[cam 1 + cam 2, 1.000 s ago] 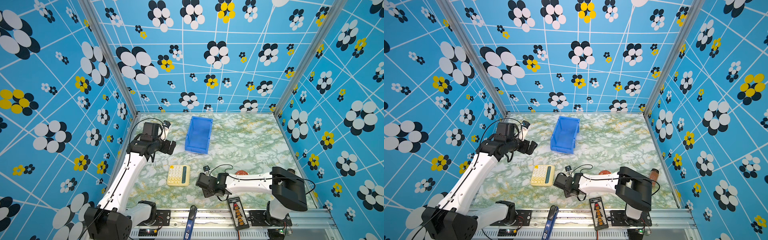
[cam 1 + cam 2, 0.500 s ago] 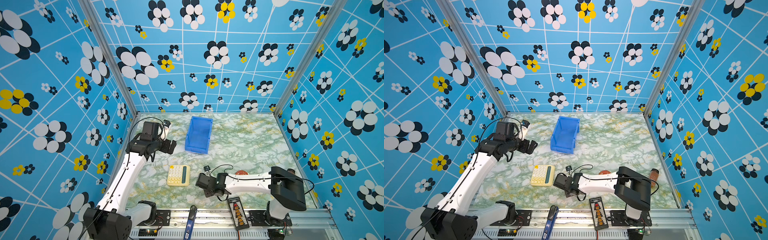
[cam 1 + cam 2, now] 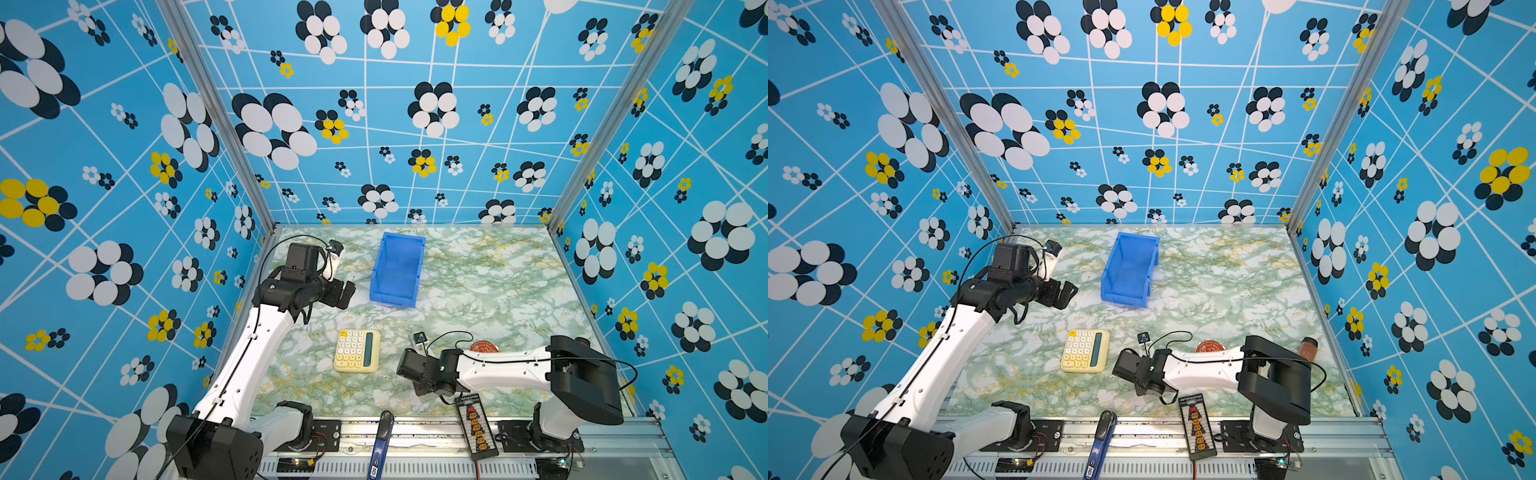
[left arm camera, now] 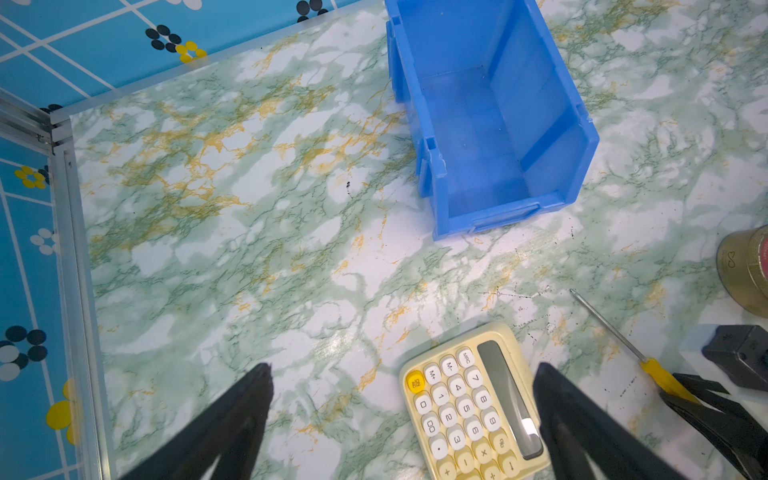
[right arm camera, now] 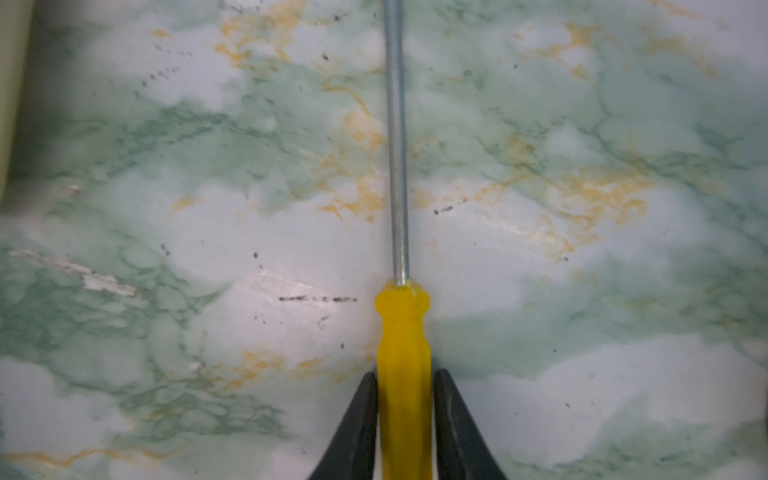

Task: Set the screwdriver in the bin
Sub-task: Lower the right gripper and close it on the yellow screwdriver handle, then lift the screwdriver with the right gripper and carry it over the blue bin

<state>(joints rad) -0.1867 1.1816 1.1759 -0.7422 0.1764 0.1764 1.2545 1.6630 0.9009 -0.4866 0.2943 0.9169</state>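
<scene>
Left arm raised with left fingers spread wide; right arm stretched low, right fingers clamped tight.

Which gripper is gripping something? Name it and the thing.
The right gripper: its black fingers pinch the yellow handle of the screwdriver. The left gripper stands wide open, holding nothing.

The cream calculator, at about seven o'clock from the blue bin in both top views, is the one thing I can read properly. Its keys carry MRC, M-, M+, the digits 0 to 9, 00, a dot, and x, + and - signs. Its yellow corner key has lettering too small to make out. The blue-handled tool, at six o'clock on the front rail, bears white letters, unclear. The black connector board has white print, illegible. The gold tin shows a looped mark and unreadable red lettering.
</scene>
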